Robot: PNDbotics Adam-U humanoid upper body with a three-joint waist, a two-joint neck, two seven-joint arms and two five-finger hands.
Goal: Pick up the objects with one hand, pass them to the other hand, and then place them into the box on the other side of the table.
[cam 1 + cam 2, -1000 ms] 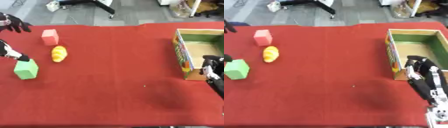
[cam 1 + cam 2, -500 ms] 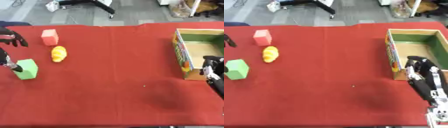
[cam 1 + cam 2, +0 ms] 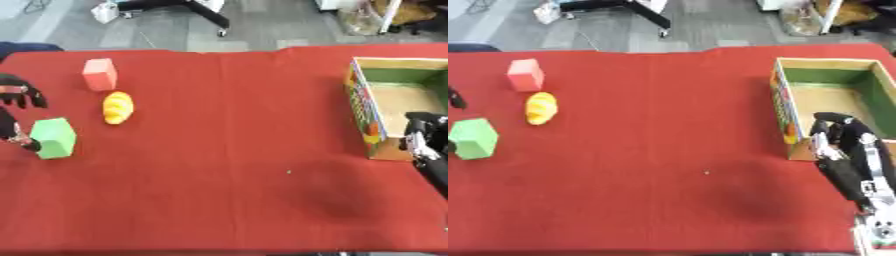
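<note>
**Nothing boxed yet**

The green block [image 3: 53, 138] sits at the counter's [image 3: 227, 165] left edge, my left hand [image 3: 17, 95] spread around it, fingers apart, not clamped. Yellow piece [image 3: 117, 107] and pink block [image 3: 99, 74] lie beyond. The box [image 3: 833, 107] looks empty. Only the right eye view shows my right hand [image 3: 846, 150] whole, fingers relaxed, beside the box.

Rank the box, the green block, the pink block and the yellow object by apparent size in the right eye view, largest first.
1. Box, by far the largest.
2. Green block.
3. Yellow object and pink block: these look about alike, so I leave them unranked; the pink block also lies farther from the camera.
</note>
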